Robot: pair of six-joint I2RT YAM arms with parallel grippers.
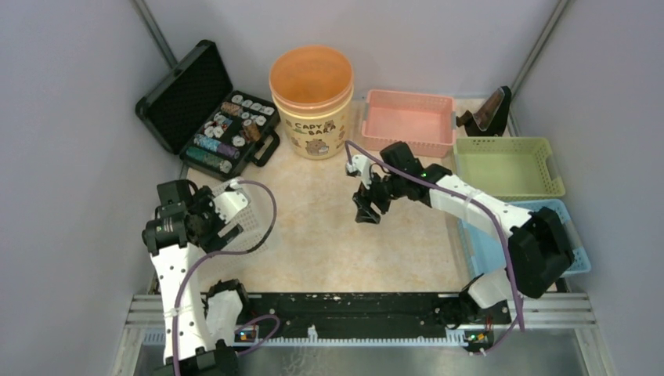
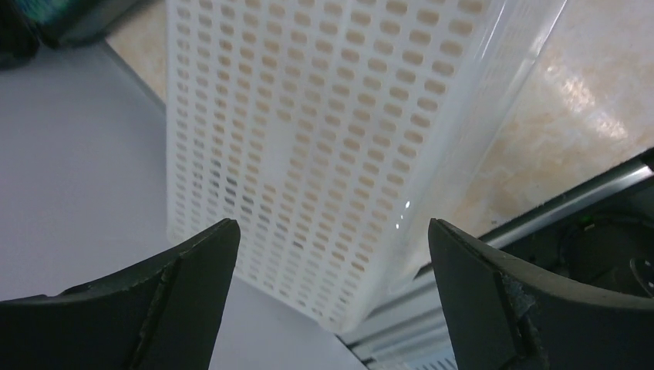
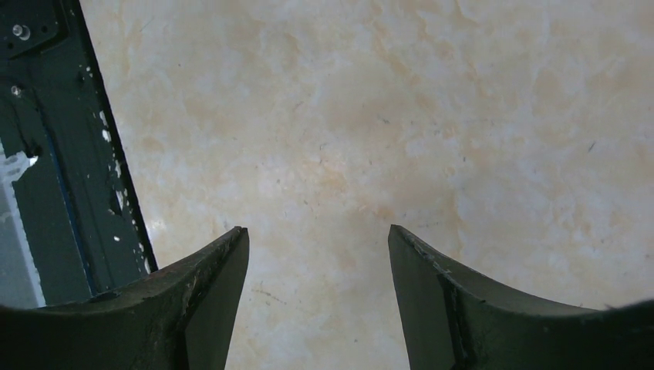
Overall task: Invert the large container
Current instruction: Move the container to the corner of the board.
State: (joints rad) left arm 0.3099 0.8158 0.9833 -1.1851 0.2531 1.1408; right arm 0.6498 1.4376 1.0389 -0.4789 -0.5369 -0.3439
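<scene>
Right gripper (image 1: pixel 366 210) hangs with fingers apart over the bare beige marbled tabletop (image 1: pixel 329 251), holding nothing. Left gripper (image 2: pixel 332 223), jaws also spread, hovers above a white perforated plastic basket (image 2: pixel 308 154) at the left edge. The large yellow container with an orange rim (image 1: pixel 313 129) stands upright, mouth up, at the back, well apart from both.

A black case (image 1: pixel 205 110) lies open at far left. A pink basket (image 1: pixel 411 121), green basket (image 1: pixel 507 166) and blue basket (image 1: pixel 479 244) line the right.

Open table (image 1: pixel 329 235) before container (image 1: pixel 312 117); case (image 1: pixel 188 94), basket (image 1: pixel 409 97) flanking.
</scene>
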